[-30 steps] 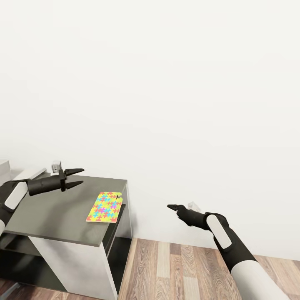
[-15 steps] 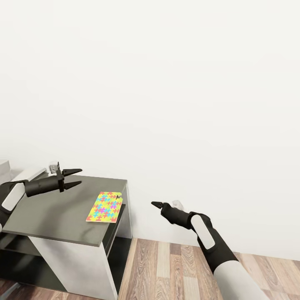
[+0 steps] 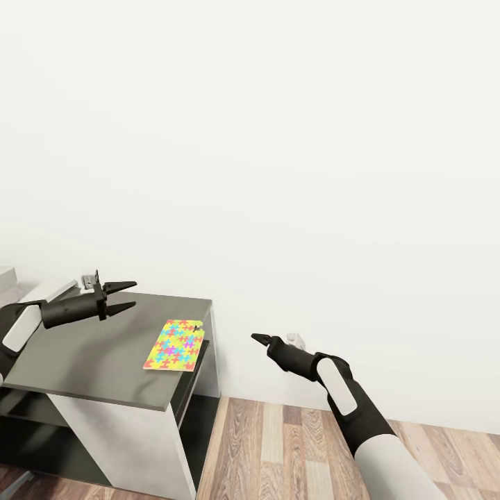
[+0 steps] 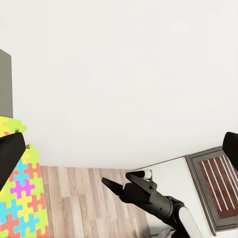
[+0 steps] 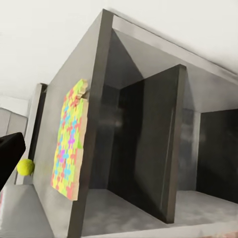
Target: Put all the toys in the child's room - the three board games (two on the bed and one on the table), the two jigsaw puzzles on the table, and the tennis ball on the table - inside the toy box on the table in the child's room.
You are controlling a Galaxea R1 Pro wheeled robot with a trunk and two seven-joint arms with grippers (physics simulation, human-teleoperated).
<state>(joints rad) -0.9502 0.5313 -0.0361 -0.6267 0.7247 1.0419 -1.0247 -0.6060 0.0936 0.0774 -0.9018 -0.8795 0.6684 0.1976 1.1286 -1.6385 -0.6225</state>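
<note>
White wall is seen behind everything, with wood-plank floor below it. The dark grey section of the desk stands against the wall, with open compartments beneath its top. One jigsaw puzzle lies flat on the desk top at its right edge, near the far right corner; a corner of the puzzle slightly overhangs that edge. No lettering or brand can be read on it; only a pattern of yellow, pink, blue and orange pieces is shown. The left gripper is held above the far left part of the desk top, its fingers spread apart and nothing between them; the puzzle lies to its right and nearer the front, apart from it. The right gripper is held in the air beyond the desk's right edge, above the floor, pointing toward the puzzle but apart from it; its fingers are spread apart. In the right wrist view the tennis ball is seen beyond the desk's far side.
</note>
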